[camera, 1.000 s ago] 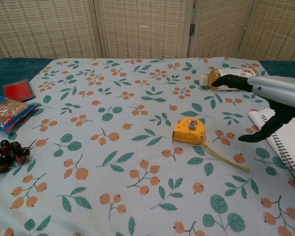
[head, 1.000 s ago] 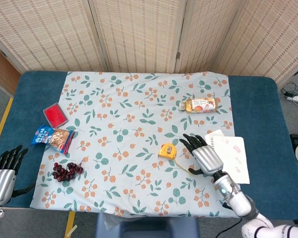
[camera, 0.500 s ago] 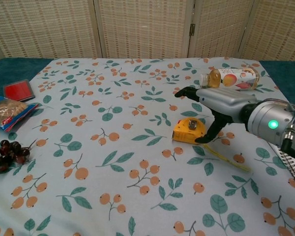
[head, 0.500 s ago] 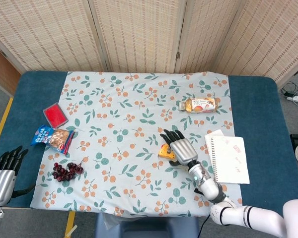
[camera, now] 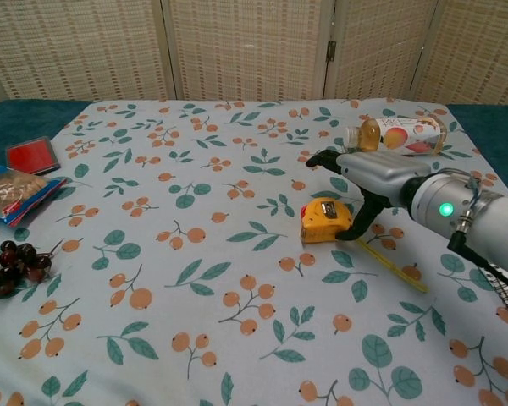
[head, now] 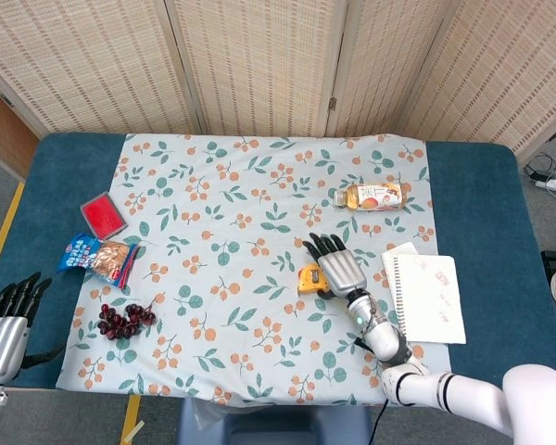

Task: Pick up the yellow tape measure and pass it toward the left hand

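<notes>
Floral tablecloth [head: 232,213]: yellow tape measure [camera: 326,220] near the bottle [camera: 396,135], lying flat. Right hand [camera: 364,173] over it, thumb touching its side, not lifted. Left hand [head: 7,320] spread, idle.

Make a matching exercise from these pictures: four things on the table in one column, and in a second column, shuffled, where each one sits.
Things:
1. yellow tape measure
2. juice bottle
3. red box
4. dark grapes

Places:
A. lying on its side at the cloth's far right
B. near the cloth's front left corner
C. on the left edge of the cloth, beyond the snack bag
D. mid-cloth, at the right hand

Pairs: 1-D, 2-A, 3-C, 4-B
</notes>
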Tool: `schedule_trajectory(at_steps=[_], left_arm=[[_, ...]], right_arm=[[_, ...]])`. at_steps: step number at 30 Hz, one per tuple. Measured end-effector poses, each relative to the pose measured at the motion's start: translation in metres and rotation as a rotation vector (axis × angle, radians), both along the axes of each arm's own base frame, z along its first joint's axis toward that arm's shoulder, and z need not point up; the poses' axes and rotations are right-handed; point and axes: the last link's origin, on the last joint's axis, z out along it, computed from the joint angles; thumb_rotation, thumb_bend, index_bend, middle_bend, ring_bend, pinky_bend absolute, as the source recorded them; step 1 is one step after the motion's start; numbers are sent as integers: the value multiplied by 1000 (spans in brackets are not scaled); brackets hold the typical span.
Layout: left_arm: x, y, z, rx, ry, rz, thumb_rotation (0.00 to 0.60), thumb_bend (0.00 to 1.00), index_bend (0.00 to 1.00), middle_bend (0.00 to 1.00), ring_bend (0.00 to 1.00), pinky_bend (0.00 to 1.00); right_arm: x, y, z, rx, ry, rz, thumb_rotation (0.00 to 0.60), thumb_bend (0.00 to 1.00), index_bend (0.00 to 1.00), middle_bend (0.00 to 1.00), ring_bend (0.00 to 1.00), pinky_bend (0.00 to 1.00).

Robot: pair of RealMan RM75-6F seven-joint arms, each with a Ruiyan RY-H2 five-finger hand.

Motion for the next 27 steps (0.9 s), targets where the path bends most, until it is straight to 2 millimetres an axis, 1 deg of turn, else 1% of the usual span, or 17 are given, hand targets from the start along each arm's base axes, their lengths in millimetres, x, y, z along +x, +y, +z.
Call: schedule_trajectory(at_steps=[2, 4, 6, 9, 16, 19, 22, 27], left_arm=[[0, 0, 0, 0, 0, -1, 600, 176, 0, 0, 0, 0], [1, 0, 0, 0, 1, 0, 600, 176, 0, 0, 0, 0], [1, 0, 1, 2, 1, 1, 600, 176, 0, 0, 0, 0], [0, -1, 2, 9, 0, 3, 600, 176, 0, 0, 0, 0], [-1, -3, 4, 17, -1, 10, 600, 176, 0, 0, 0, 0], [0, -3, 4, 17, -4, 7, 600, 176, 0, 0, 0, 0], [0, -3, 4, 16, -7, 3, 600, 176, 0, 0, 0, 0], [6, 2, 2, 15, -42, -11, 600, 176, 10, 0, 0, 0]], right_arm=[[1, 0, 0, 11, -2, 1, 600, 217, 1, 95, 112, 21], [3, 0, -1, 22, -2, 5, 600, 217, 31, 139, 136, 21], [4, -1, -2, 30, 2, 6, 600, 216, 90, 175, 158, 21], [4, -3, -4, 40, 9, 3, 600, 217, 146, 211, 176, 21], [7, -5, -8, 46, 12, 7, 600, 218, 203, 240, 189, 22], [9, -6, -10, 48, 14, 12, 600, 219, 252, 267, 204, 25], [10, -6, -11, 48, 16, 16, 600, 250, 342, 314, 238, 30], [11, -6, -12, 51, 21, 12, 600, 348, 473, 403, 309, 30]])
